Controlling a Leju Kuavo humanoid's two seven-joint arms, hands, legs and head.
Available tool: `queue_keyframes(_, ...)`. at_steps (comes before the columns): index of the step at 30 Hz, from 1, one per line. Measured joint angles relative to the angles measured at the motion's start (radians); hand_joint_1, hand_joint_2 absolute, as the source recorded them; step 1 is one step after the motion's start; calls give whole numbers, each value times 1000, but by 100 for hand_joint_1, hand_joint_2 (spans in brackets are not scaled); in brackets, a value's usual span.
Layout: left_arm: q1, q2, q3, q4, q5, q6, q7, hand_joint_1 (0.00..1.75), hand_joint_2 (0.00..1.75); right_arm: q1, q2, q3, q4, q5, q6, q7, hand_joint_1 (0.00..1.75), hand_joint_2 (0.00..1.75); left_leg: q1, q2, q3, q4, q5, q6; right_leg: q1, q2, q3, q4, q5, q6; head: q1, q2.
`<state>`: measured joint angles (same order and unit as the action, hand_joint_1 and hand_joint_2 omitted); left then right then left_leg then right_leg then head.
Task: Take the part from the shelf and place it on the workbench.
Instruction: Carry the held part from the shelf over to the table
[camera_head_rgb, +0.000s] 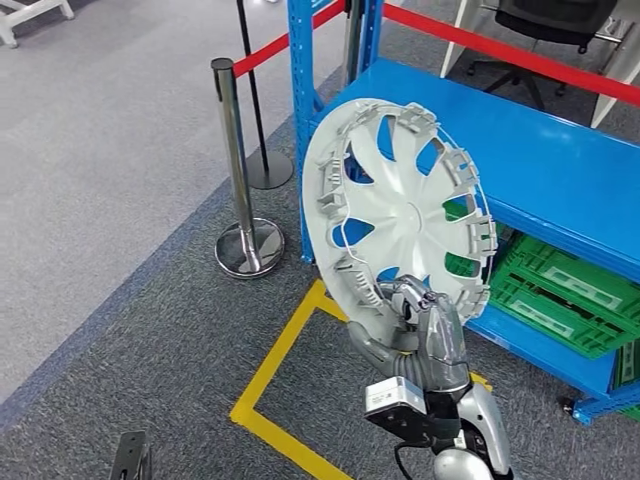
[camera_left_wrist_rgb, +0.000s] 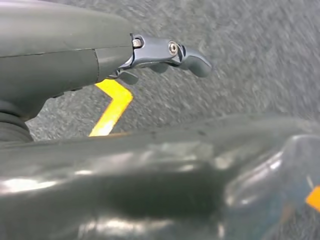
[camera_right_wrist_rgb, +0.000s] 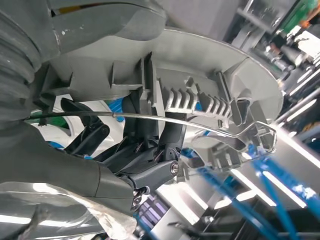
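1. The round grey plastic wheel cover (camera_head_rgb: 398, 208) stands tilted on edge in front of the blue metal shelf (camera_head_rgb: 543, 165), its lower rim in the right hand (camera_head_rgb: 407, 325).
2. The green plastic crate (camera_head_rgb: 562, 290) lies on the shelf's lower level, behind and right of the cover.
3. The chrome stanchion post (camera_head_rgb: 240, 180) stands left of the shelf.
4. The yellow floor tape (camera_head_rgb: 279, 385) lies below the cover, seemingly before the shelf.
5. The left hand (camera_left_wrist_rgb: 166, 52) hangs above the floor.
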<state>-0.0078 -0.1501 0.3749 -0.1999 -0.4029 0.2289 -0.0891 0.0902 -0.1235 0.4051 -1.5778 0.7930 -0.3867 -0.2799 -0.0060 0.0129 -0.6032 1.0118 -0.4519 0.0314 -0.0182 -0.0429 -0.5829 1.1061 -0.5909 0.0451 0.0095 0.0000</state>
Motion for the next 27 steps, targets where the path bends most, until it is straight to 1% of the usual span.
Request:
queue_keyframes(1,-1,-1,1,0,0,1,0,0,0,1,-1,1,2,0,0,0,175,175,0,-13,-1,0,1,3,-1,26,-31,65,-30,1,2,0)
queue_keyframes(2,-2,-3,2,0,0,2,0,0,0,2,-3,3,4,1,1,0,175,175,0,-26,-1,0,1,4,0,37,-66,132,-54,2,4,0)
queue_keyframes(3,-2,-5,3,0,2,2,-1,0,0,3,-5,4,6,2,2,1,175,175,-1,-40,-1,1,1,5,0,41,-94,180,-63,3,5,0)
queue_keyframes(4,-1,-8,6,0,7,3,-3,0,0,3,-7,5,8,2,3,1,175,175,-1,-54,0,2,1,5,0,42,-107,193,-52,4,5,0)
queue_keyframes(5,-1,-10,11,0,15,4,-7,0,0,3,-8,6,9,3,5,2,175,175,0,-69,0,3,0,4,-1,44,-101,167,-22,5,5,0)
queue_keyframes(6,-1,-13,17,0,24,5,-12,0,0,3,-9,6,9,3,7,3,175,175,1,-84,1,6,-1,3,-3,52,-79,108,20,5,5,0)
queue_keyframes(7,-1,-15,25,0,32,7,-18,0,0,3,-10,7,10,3,8,4,175,175,2,-98,0,9,-2,0,-6,74,-51,42,52,5,5,0)
queue_keyframes(8,-2,-17,32,0,36,8,-24,0,0,4,-11,8,11,3,10,4,175,175,2,-111,-4,15,-4,-3,-10,97,-24,-17,74,4,4,0)
queue_keyframes(9,-1,-19,37,0,37,9,-29,0,0,4,-12,9,12,3,11,4,175,175,3,-123,-9,19,-4,-9,-12,115,-6,-53,82,2,4,0)
queue_keyframes(10,0,-20,42,0,37,10,-33,0,0,5,-13,10,13,3,12,4,175,175,4,-134,-14,20,-2,-14,-12,124,1,-65,79,-2,4,0)
queue_keyframes(11,2,-21,46,0,37,11,-36,0,0,4,-13,11,14,4,12,4,175,175,6,-145,-18,21,1,-20,-10,117,5,-69,79,-7,4,0)
queue_keyframes(12,5,-21,49,0,37,11,-38,0,0,3,-13,13,14,4,13,4,175,175,8,-149,-21,20,2,-26,-9,105,7,-70,81,-14,4,0)
queue_keyframes(14,9,-23,54,0,37,12,-39,0,0,2,-13,15,14,3,13,5,175,175,5,-130,-25,27,-3,-35,-12,85,13,-76,84,-23,2,0)
queue_keyframes(16,9,-23,55,0,37,12,-39,0,0,3,-13,16,14,4,13,5,175,175,1,-106,-27,35,-9,-38,-13,77,16,-79,85,-25,1,0)
queue_keyframes(17,9,-23,55,0,37,12,-40,0,0,3,-13,16,14,3,13,5,175,175,1,-103,-28,36,-10,-39,-13,76,16,-79,85,-26,1,0)
queue_keyframes(18,8,-23,57,0,37,12,-40,0,0,4,-14,16,14,3,13,5,175,175,2,-83,-49,85,-35,-42,-11,65,18,-79,83,-29,-1,0)
queue_keyframes(19,6,-23,59,0,37,12,-40,0,0,4,-14,16,14,3,13,5,175,175,6,-63,-77,149,-57,-46,-9,41,22,-79,80,-33,-3,0)
queue_keyframes(20,5,-24,61,0,37,12,-40,0,0,5,-14,16,14,3,13,6,175,175,9,-42,-96,193,-67,-50,-7,15,27,-79,76,-36,-5,0)
queue_keyframes(21,4,-24,63,0,37,12,-40,0,0,5,-14,17,14,3,13,6,175,175,12,-19,-101,213,-66,-52,-4,-14,33,-79,71,-38,-6,0)
queue_keyframes(22,5,-25,64,0,37,12,-40,0,0,5,-14,17,14,3,13,6,175,175,12,-1,-76,166,-38,-49,-3,-36,38,-80,66,-37,-6,0)
queue_keyframes(23,3,-24,64,0,37,12,-40,0,0,5,-14,17,14,3,13,6,175,175,5,25,-43,99,-16,-43,-1,-47,41,-79,62,-33,-7,0)
queue_keyframes(24,2,-24,64,0,36,12,-40,0,0,5,-14,17,14,3,13,6,175,175,-1,46,-21,52,-4,-37,2,-58,43,-79,59,-28,-6,0)
queue_keyframes(25,1,-24,64,0,36,12,-41,0,0,5,-14,17,14,3,13,6,175,175,-7,60,-11,28,-3,-33,4,-69,45,-80,57,-23,-5,0)
queue_keyframes(26,2,-24,64,0,36,12,-41,0,0,4,-14,18,14,3,13,6,175,175,-12,59,-12,23,-5,-28,7,-80,46,-82,56,-18,-4,0)
queue_keyframes(27,4,-24,65,0,35,12,-41,0,0,3,-14,18,14,4,13,6,175,175,-11,47,-13,20,-3,-23,7,-91,49,-84,54,-12,-3,0)
